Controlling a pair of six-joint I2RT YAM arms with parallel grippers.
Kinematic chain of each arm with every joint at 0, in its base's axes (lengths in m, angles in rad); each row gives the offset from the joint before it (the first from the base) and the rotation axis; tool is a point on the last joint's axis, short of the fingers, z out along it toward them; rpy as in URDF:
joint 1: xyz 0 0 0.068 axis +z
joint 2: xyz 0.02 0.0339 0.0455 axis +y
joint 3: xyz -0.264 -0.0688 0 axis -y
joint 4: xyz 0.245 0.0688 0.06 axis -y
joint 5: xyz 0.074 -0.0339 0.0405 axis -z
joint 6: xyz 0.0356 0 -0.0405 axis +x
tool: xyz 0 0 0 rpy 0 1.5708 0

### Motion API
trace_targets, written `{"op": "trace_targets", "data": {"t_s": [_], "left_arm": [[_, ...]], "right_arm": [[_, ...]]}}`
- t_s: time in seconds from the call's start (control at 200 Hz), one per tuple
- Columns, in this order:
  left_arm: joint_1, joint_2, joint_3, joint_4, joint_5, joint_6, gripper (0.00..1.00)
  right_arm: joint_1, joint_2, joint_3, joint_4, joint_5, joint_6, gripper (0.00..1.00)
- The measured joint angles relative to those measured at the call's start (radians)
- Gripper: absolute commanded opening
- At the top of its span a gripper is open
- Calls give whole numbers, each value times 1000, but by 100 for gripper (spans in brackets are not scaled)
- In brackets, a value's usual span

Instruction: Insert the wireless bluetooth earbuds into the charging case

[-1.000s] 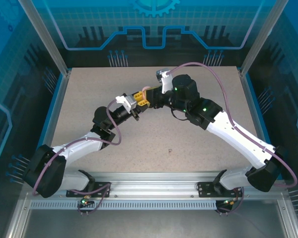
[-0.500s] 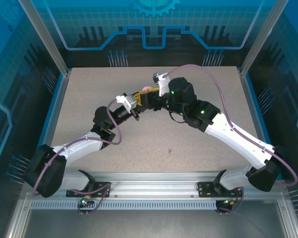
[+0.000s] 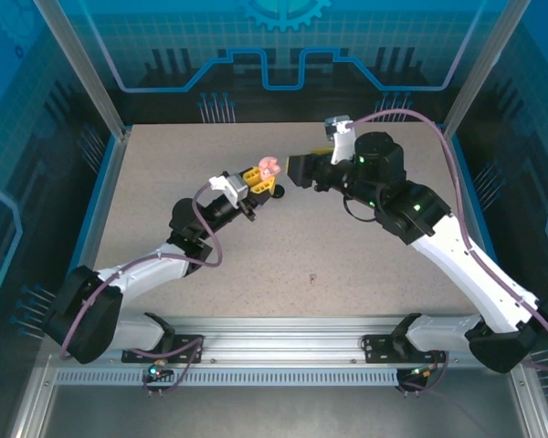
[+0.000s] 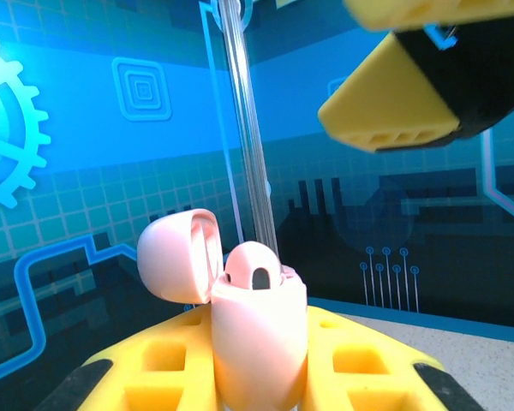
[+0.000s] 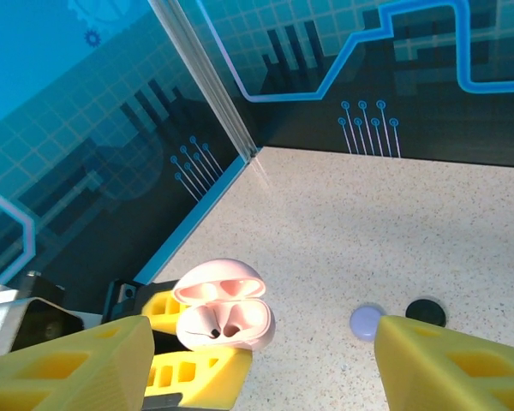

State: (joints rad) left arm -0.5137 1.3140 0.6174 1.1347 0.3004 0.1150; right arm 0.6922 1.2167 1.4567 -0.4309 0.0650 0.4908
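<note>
the small, smooth pale pinkish-beige earbud (image 4: 255, 267) looks very light, hard-shelled and slippery, a glossy plastic bead with little to grip. i would judge the best hold to be a gentle pinch across its rounded head or along the stem, with light force so it does not squirt out from between the pads. it appears to sit in a socket of the rounded pale pink plastic charging case (image 5: 225, 321), its domed head with a dark oval spot poking just above the case rim in the left wrist view. from the right wrist view two dark marks show inside the case, though i cannot tell whether both sockets are filled. the case stands upright with its hinged lid tipped back and open. it is likewise smooth and light, so it could twist in a grip if pushed from above. the left gripper (image 3: 258, 181) is clamped on the lower body of the case, one yellow finger on each side, seemingly holding it off the speckled beige table (image 3: 164, 182). the right gripper (image 3: 300, 171) hangs just beside the case, its yellow fingers spread apart with nothing between them. on the table beyond the case, well apart from it, lie a small lavender round object (image 5: 367, 321) and a small black round object (image 5: 425, 310), close together and too small to tell whether they are cases or buds.
</note>
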Motion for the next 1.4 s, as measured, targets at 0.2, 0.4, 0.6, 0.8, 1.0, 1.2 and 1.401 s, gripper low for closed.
{"op": "trace_targets", "data": {"t_s": [0.2, 0.4, 0.6, 0.8, 1.0, 1.2, 1.401], "left_arm": [[0, 0, -5, 1, 0, -26, 0], [0, -11, -5, -1, 0, -38, 0], [0, -22, -5, -6, 0, -39, 0], [0, -22, 0, -14, 1, -39, 0], [0, -22, 9, -19, 3, -39, 0], [0, -18, 9, -23, 3, -42, 0], [0, -13, 9, -23, 3, -58, 0]], "right_arm": [[-9, -41, -124, -14, 12, 29, 70], [-19, -41, -280, -47, 34, 75, 71], [-22, -42, -365, -92, 59, 112, 71], [-27, -29, -384, -145, 90, 124, 71], [-27, 61, -412, -187, 85, 127, 70], [-11, 179, -472, -207, 65, 148, 67], [61, 269, -478, -217, 66, 175, 62]]}}
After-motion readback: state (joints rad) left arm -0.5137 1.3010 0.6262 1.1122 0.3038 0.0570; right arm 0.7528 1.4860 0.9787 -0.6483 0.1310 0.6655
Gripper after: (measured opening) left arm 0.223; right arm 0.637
